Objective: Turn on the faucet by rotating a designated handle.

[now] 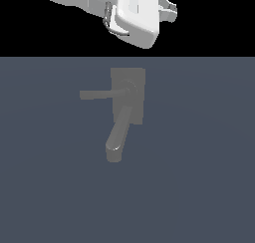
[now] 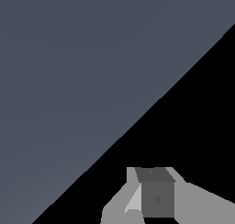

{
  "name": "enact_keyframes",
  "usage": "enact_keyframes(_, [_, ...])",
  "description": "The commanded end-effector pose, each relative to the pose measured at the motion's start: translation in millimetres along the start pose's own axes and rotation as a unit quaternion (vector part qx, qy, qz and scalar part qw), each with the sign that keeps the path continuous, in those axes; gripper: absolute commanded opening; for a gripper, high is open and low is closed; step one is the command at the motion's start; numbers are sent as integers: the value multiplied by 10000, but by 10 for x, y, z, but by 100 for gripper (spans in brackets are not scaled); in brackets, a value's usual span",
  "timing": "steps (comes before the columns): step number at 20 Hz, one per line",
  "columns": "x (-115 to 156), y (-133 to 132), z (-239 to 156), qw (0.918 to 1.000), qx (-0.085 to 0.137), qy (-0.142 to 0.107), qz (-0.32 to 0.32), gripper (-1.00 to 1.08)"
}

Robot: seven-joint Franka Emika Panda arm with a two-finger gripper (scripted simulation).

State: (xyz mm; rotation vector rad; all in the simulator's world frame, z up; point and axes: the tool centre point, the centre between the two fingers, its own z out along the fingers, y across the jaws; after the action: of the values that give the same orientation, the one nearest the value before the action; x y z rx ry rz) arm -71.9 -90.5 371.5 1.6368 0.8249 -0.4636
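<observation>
Hovering high at the top edge of the exterior view, well apart from the faucet (image 1: 127, 105) and making no contact: the white arm (image 1: 137, 18), largely cropped by the frame, apparently waiting before any approach to the fixture. Lying flat near the middle of the grey tabletop (image 1: 199, 177), back plate (image 1: 135, 75) farthest from the camera, thick spout (image 1: 117, 140) running toward the camera. Sticking out sideways from the round hub (image 1: 128, 91) toward the exterior view's left: the handle (image 1: 98, 94), the thin bar meant for turning, free on all sides and so seemingly open to a push or a pinch from above.

Showing only bare grey surface and black void in the wrist view, with a blocky grey part of the gripper (image 2: 153, 195) at the frame's edge; no faucet in sight there, suggesting a camera aimed away from the target. Remaining impossible to judge in either view: whether the jaws are parted or together, the fingertips being cut off in one and blurred into white casing in the other. Blending into the tabletop too: the faucet's dull grey, leaving the hub's detail and the handle's far tip faint.
</observation>
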Motion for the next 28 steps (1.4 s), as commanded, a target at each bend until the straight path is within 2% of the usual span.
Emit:
enact_keyframes(1, [87,32,-11,9996,-233,-7,-150,-100])
enact_keyframes(7, [242,73,-36,9973,-613,-10,-409,-100])
enact_keyframes(14, [304,119,-69,9955,-813,18,-479,-100])
enact_keyframes(21, [201,312,-185,9951,-964,187,-141,-100])
enact_keyframes(28, [-35,701,-452,9883,-1352,494,500,-100])
